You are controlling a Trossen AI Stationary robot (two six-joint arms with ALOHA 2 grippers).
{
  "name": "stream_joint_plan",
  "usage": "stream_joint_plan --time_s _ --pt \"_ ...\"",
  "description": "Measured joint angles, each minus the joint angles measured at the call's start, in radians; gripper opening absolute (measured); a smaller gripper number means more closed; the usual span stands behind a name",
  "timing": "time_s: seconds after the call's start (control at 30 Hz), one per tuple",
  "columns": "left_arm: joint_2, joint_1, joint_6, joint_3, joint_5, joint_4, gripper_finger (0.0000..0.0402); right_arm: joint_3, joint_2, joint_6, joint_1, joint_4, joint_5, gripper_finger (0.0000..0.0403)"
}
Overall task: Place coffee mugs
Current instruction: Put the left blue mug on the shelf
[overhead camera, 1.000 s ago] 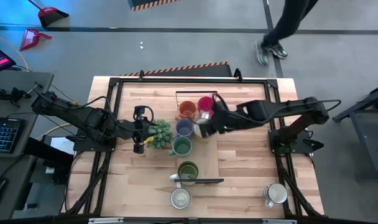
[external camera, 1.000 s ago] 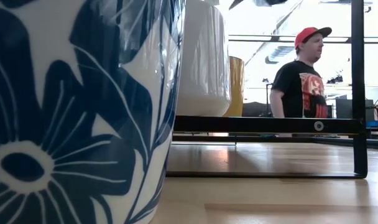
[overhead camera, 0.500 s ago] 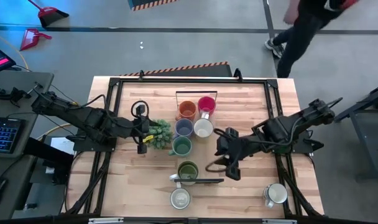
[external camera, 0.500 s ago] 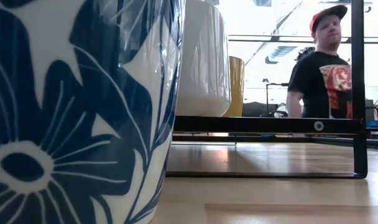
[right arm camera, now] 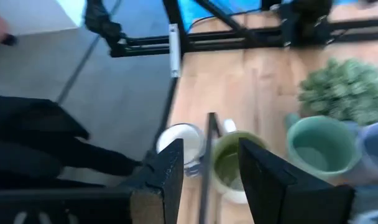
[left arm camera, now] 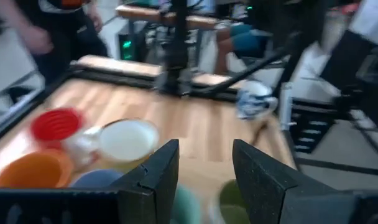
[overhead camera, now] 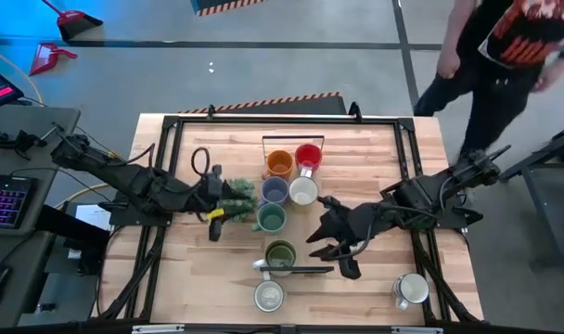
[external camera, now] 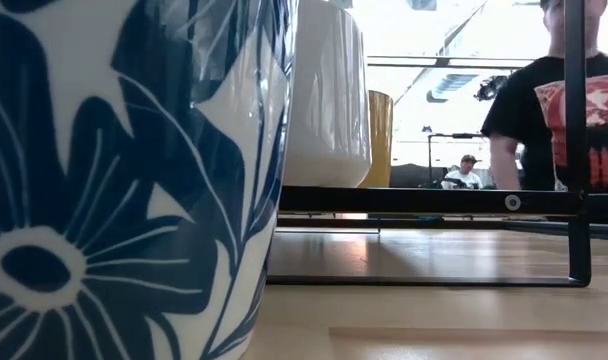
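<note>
Five mugs stand clustered mid-table in the high view: orange [overhead camera: 279, 164], pink-red [overhead camera: 307, 155], lavender-blue [overhead camera: 274, 190], white [overhead camera: 303, 191] and teal-green [overhead camera: 271, 218]. The olive-green mug [overhead camera: 280, 254] and a white mug [overhead camera: 269, 296] stand nearer; another white mug [overhead camera: 412, 289] sits by the near right corner. My right gripper [overhead camera: 330, 250] hovers open just right of the olive mug [right arm camera: 229, 165], touching nothing. My left gripper [overhead camera: 217, 198] is open beside the spiky plant [overhead camera: 237, 195]; its wrist view shows its fingers [left arm camera: 204, 168] apart with the mugs beyond.
A black frame [overhead camera: 175, 167] runs round the table top. A thin black bar [overhead camera: 301, 270] lies by the olive mug. The low view is filled by a blue-flowered white mug [external camera: 124, 180]. A person [overhead camera: 505, 46] stands off the far right corner. Bare wood [overhead camera: 375, 167] lies to the right of the cluster.
My right gripper has left the white mug standing beside the lavender one and drawn back toward the near edge, ending beside the olive mug. My left gripper has edged closer to the plant. The person has walked along the far right side.
</note>
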Motion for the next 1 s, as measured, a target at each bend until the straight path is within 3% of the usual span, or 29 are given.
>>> stream_joint_plan --time_s 0.27,0.53,0.73,1.0 --pt "0.138 -0.160 0.008 0.123 -0.029 0.004 0.0138 0.000 0.000 -0.095 0.035 -0.046 0.170 0.0129" --pt "0.175 -0.268 -0.133 0.126 -0.099 -0.054 0.0138 -0.023 -0.006 0.028 0.040 -0.302 0.381 0.0128" --pt "0.174 -0.296 -0.174 0.126 -0.158 -0.070 0.0138 -0.261 -0.119 0.161 0.038 -0.244 0.467 0.0128" --pt "0.174 -0.283 -0.173 0.126 -0.163 -0.075 0.0138 -0.647 -0.410 0.109 0.039 0.158 0.432 0.0128"
